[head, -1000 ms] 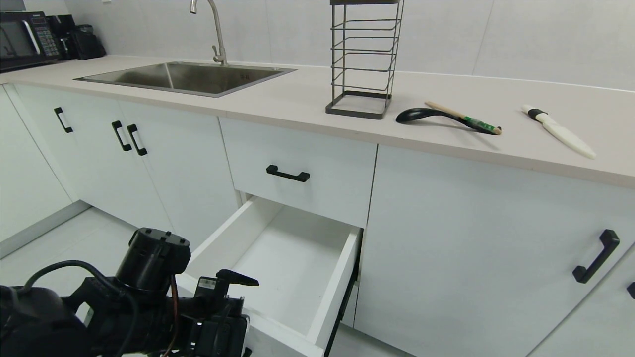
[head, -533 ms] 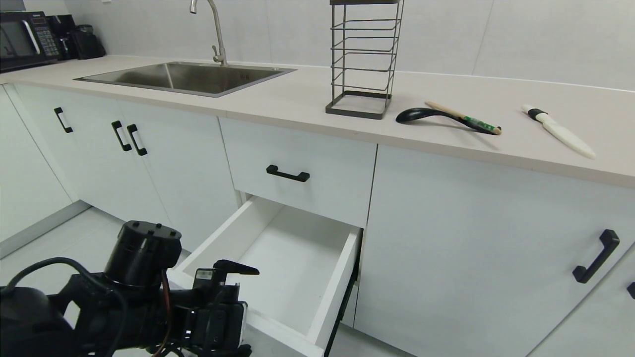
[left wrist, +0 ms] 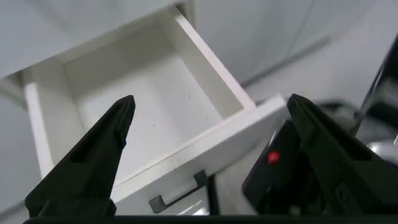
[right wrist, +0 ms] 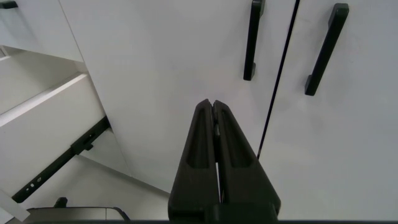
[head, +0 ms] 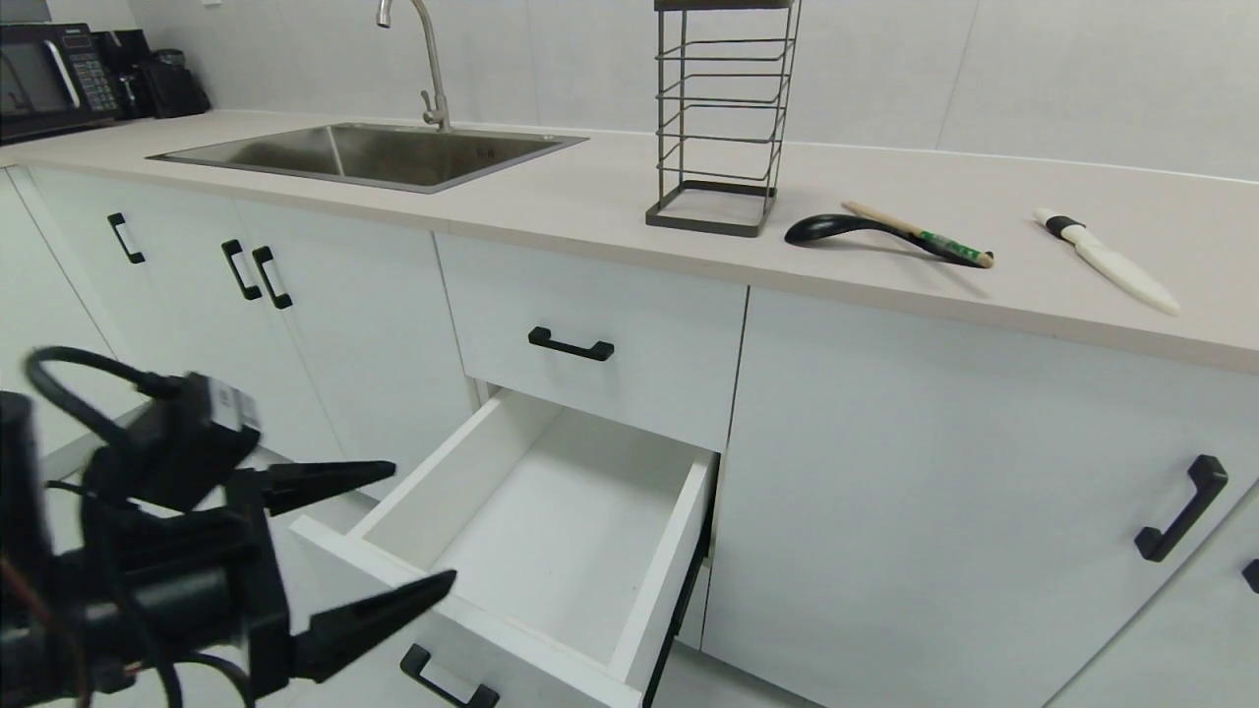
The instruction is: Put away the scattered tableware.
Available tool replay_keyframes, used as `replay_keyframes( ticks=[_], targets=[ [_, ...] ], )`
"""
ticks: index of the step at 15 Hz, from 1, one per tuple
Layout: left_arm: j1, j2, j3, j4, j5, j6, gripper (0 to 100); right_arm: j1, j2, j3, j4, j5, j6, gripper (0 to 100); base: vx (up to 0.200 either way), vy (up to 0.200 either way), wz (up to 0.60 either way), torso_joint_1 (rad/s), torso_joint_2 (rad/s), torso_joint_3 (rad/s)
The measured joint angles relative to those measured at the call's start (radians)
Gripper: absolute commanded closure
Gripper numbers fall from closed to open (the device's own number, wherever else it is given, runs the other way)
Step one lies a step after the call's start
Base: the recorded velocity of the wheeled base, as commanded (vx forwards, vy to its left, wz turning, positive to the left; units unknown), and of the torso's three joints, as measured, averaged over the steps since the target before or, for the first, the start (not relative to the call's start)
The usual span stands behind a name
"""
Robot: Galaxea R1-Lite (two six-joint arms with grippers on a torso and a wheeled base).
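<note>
Lifted and turned since a second ago: left gripper (head: 423, 526), then low against the front of the open drawer (head: 551, 511), now up beside that front's left corner, fingers (head: 325, 480) spread wide, nothing between them. Uncovered by that rise: drawer handle (head: 448, 678), black, on the front panel. No shift among the things on the desk (head: 590, 206); each in its earlier place. Tableware, three pieces, all on the desk to the right of the wire rack (head: 723, 118): one black spoon (head: 856, 231) just beside the rack's base; one wooden stick (head: 920, 234) with a green band, touching the spoon's handle toward its right end; one white knife (head: 1107, 261) with a black band, well apart, farther right. One rack, upright, near the desk's front edge. One sink (head: 374, 152) to the left, one tap (head: 423, 59) behind it, one microwave (head: 49, 79) at the far left. Drawers, two: one shut drawer (head: 590, 334) under the desk, the open one directly beneath it, pulled out, white inside. Right gripper (right wrist: 213, 106) pressed together, holding nothing, pointed at a white cabinet front with two cabinet handles (right wrist: 252, 40), black and upright, side by side.
</note>
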Motion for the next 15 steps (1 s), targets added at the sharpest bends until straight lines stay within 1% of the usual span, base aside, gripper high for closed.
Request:
replay_keyframes(
  ticks=[1,2,3,4,8,10,11,13,14,15],
  targets=[
    [0.054,-0.061,0.02,-0.03,-0.003,-0.054,0,0.0,0.0,0.0,0.0,0.0,0.0,100,0.0,0.0,0.0,0.0,0.0,0.0],
    [0.099,-0.117,0.046,-0.056,-0.005,-0.08,0,0.0,0.0,0.0,0.0,0.0,0.0,100,0.0,0.0,0.0,0.0,0.0,0.0],
    [0.145,-0.187,0.083,-0.086,-0.006,-0.099,0,0.0,0.0,0.0,0.0,0.0,0.0,100,0.0,0.0,0.0,0.0,0.0,0.0],
    [0.179,-0.264,0.124,-0.106,-0.005,-0.11,0,0.0,0.0,0.0,0.0,0.0,0.0,100,0.0,0.0,0.0,0.0,0.0,0.0],
    [0.266,-0.566,0.233,-0.13,0.002,-0.128,0,0.0,0.0,0.0,0.0,0.0,0.0,100,0.0,0.0,0.0,0.0,0.0,0.0],
    [0.337,-0.703,0.268,-0.107,0.008,-0.16,0,0.0,0.0,0.0,0.0,0.0,0.0,100,0.0,0.0,0.0,0.0,0.0,0.0],
    [0.371,-0.771,0.28,-0.069,0.009,-0.181,0,0.0,0.0,0.0,0.0,0.0,0.0,100,0.0,0.0,0.0,0.0,0.0,0.0],
    [0.399,-0.88,0.314,0.007,0.001,-0.199,0,0.0,0.0,0.0,0.0,0.0,0.0,100,0.0,0.0,0.0,0.0,0.0,0.0],
    [0.383,-0.924,0.342,0.025,-0.012,-0.201,0,0.0,0.0,0.0,0.0,0.0,0.0,100,0.0,0.0,0.0,0.0,0.0,0.0],
    [0.351,-0.954,0.363,0.036,-0.019,-0.201,0,0.0,0.0,0.0,0.0,0.0,0.0,100,0.0,0.0,0.0,0.0,0.0,0.0]
  ],
)
